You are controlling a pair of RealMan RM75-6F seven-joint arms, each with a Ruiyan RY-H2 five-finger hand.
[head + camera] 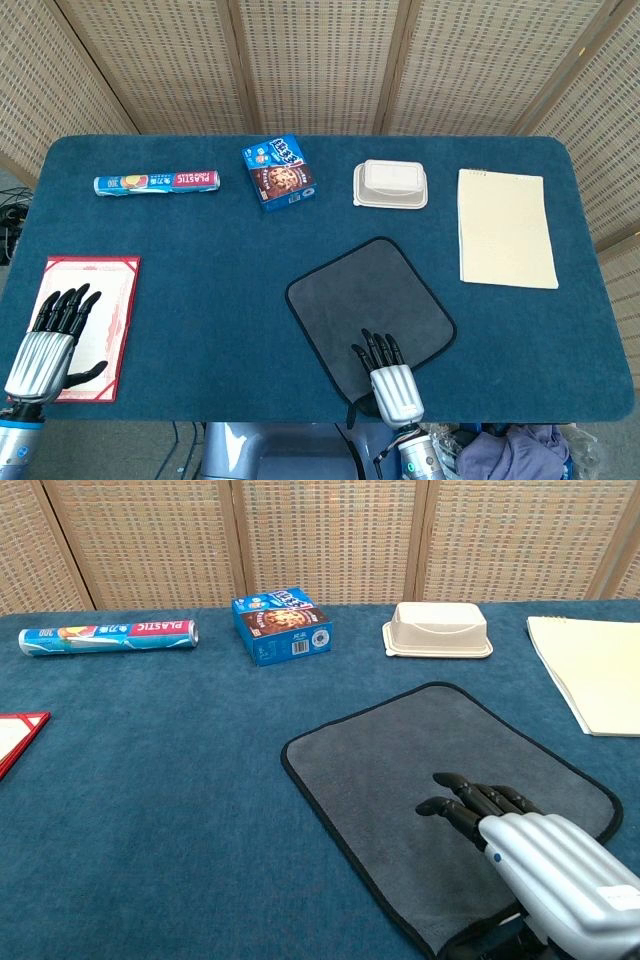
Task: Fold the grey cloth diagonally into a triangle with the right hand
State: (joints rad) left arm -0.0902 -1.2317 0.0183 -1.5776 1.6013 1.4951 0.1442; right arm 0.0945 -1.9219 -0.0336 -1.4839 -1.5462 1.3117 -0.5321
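The grey cloth (368, 299) (440, 790) with a black hem lies flat and unfolded on the blue table, turned like a diamond. My right hand (388, 375) (530, 855) is over the cloth's near corner, palm down, its dark fingers (462, 800) stretched forward and apart; it holds nothing. Whether it touches the cloth cannot be told. My left hand (52, 340) rests at the front left over a red-edged board, fingers spread, empty; the chest view does not show it.
Along the back stand a plastic wrap roll (156, 184), a blue cookie box (279, 171) and a beige lidded container (390, 184). A cream notepad (505, 227) lies at right. The red-edged board (100, 310) lies front left. The table's front edge runs just below my right hand.
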